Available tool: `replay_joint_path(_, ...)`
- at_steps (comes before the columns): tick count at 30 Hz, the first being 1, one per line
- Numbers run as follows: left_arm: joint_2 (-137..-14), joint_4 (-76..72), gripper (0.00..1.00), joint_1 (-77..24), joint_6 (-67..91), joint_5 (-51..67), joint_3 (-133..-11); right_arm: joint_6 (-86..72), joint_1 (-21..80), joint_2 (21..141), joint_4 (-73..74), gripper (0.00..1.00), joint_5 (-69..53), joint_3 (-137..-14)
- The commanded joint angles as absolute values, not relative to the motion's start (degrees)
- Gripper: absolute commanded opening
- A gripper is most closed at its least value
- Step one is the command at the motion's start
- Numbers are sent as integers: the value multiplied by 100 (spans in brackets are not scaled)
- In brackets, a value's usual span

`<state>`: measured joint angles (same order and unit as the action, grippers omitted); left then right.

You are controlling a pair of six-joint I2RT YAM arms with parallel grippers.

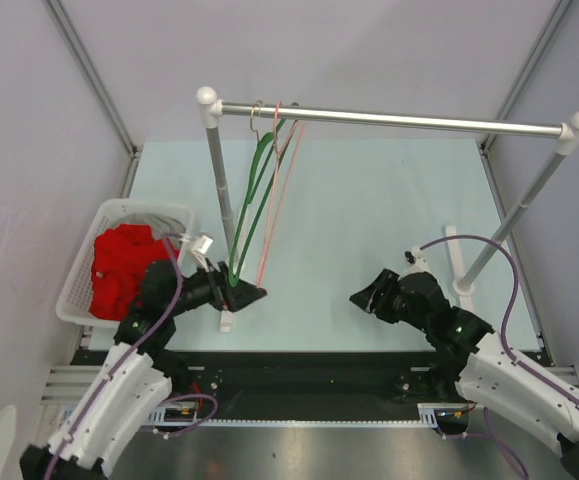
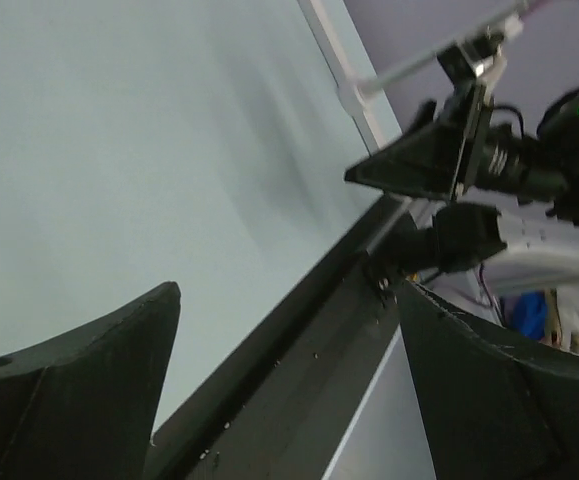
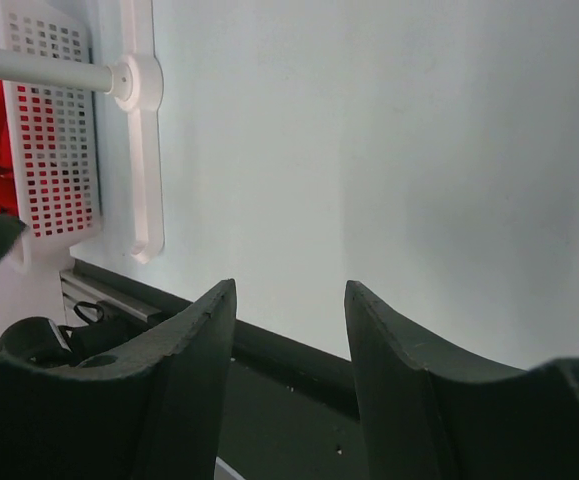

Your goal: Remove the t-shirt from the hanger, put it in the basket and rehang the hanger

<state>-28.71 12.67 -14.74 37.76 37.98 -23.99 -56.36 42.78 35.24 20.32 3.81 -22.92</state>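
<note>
Lying crumpled in the white perforated plastic basket (image 1: pixel 141 207) at the pale counter's (image 1: pixel 369 220) left edge, the red t-shirt (image 1: pixel 119 270) is already off the thin green hanger (image 1: pixel 250 195) — so the left end effector (image 1: pixel 247 295) and right end effector (image 1: pixel 361 296) are held above the counter, fingers apart, empty.

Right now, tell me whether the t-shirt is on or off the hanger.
Off: the hangers hang bare on the rail; the red t-shirt lies in the basket.

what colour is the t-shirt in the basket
The t-shirt is red, seen best in the top external view, piled in the white basket.
</note>
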Motion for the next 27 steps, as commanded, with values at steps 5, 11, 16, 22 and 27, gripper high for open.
replay_joint_path(5,-4314,-1526,95,-3980,3971,3192,-1768,-5537,4236,3289,802,52,317,-1741)
replay_joint_path(11,-4938,-4532,98,-4438,4508,3146,-415,-5871,4236,2234,54,53,448,-688)
replay_joint_path(16,-5510,-6291,99,-5044,4509,3006,394,-6195,4236,970,-439,61,518,148)
replay_joint_path(22,-5564,-7524,100,-5229,4553,2759,1265,-6214,4263,597,-536,84,659,492)
replay_joint_path(27,-4827,-6769,100,-5300,4412,2786,1274,-6038,4350,1072,-992,100,729,510)
